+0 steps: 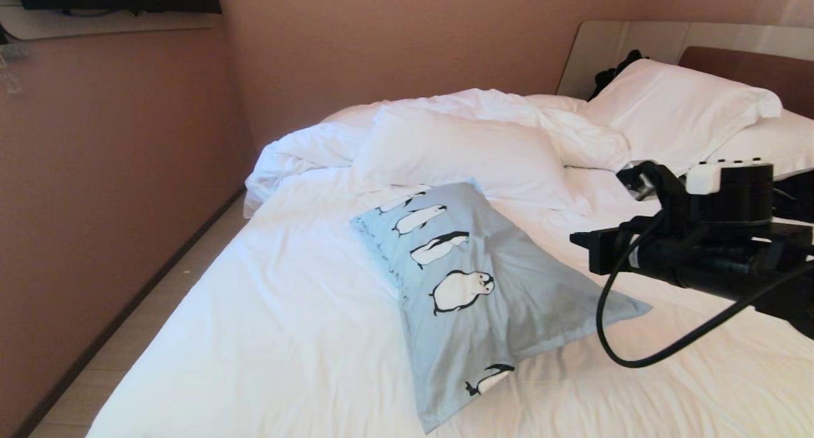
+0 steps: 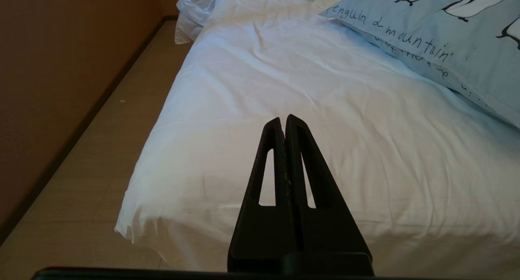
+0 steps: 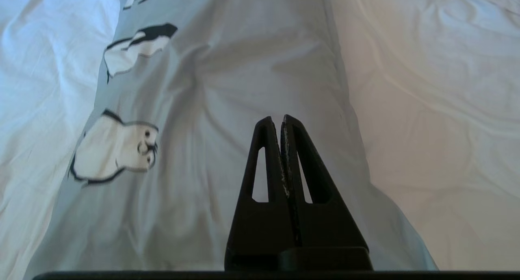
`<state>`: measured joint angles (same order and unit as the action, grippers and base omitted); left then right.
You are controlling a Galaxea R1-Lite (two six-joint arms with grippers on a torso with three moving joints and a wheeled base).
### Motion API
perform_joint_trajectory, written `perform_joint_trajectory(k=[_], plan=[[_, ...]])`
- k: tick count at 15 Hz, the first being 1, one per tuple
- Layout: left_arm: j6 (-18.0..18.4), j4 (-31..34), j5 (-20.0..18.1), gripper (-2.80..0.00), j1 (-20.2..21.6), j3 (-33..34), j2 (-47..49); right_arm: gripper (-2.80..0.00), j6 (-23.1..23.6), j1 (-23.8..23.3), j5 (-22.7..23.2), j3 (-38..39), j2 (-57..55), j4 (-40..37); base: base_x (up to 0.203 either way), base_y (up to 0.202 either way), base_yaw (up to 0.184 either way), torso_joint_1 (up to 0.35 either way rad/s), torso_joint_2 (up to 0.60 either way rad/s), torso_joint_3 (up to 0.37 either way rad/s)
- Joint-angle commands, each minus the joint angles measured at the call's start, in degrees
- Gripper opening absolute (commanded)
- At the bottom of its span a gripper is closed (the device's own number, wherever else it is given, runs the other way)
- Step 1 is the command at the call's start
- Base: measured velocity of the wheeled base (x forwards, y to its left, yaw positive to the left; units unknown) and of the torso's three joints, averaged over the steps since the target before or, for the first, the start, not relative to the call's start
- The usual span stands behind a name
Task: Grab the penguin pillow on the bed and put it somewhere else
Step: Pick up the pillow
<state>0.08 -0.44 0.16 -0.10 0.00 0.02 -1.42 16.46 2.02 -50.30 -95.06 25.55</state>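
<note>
The penguin pillow (image 1: 483, 285) is light blue with a row of black-and-white penguins. It lies flat in the middle of the bed (image 1: 267, 311), on the white sheet. My right arm (image 1: 712, 247) reaches in from the right, level with the pillow's right edge. In the right wrist view my right gripper (image 3: 277, 119) is shut and empty, hanging over the plain blue part of the penguin pillow (image 3: 227, 89), apart from the fabric. My left gripper (image 2: 283, 119) is shut and empty over the bed's near left part, with the penguin pillow (image 2: 447, 28) off to its side.
A white pillow (image 1: 464, 152) lies just behind the penguin pillow, and others (image 1: 674, 107) lean on the brown headboard (image 1: 750, 69). The duvet (image 1: 305, 145) is bunched at the far left corner. A narrow floor strip (image 1: 127, 336) runs between bed and wall (image 1: 95, 171).
</note>
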Motion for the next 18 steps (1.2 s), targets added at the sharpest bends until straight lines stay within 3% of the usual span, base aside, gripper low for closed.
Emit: perform_joint_trajectory(k=[1,11,14,15,18], plan=[[0.1,0.0,0.0,-2.8,0.0,0.0,0.0,-2.8,0.1,1.2,-1.3,-4.2,-5.9,0.1,0.0,0.0,0.0,0.0,0.0,0.0],[0.0,0.0,0.0,-2.8,0.0,0.0,0.0,-2.8,0.4,7.5,-2.9,-17.5,-18.1,0.5,0.0,0.0,0.0,0.0,0.0,0.0],[0.0,0.0,0.0,-2.8,0.0,0.0,0.0,-2.8,0.8,8.1,-3.0,-17.3,-22.7,7.1,0.0,0.0,0.0,0.0,0.0,0.0],[0.0,0.0,0.0,-2.8,0.0,0.0,0.0,0.0,1.1,8.3,-3.0,-17.0,-23.3,8.8,0.0,0.0,0.0,0.0,0.0,0.0],[0.0,0.0,0.0,-2.8,0.0,0.0,0.0,0.0,0.6,8.3,-2.8,-15.2,-22.7,9.8,0.0,0.0,0.0,0.0,0.0,0.0]])
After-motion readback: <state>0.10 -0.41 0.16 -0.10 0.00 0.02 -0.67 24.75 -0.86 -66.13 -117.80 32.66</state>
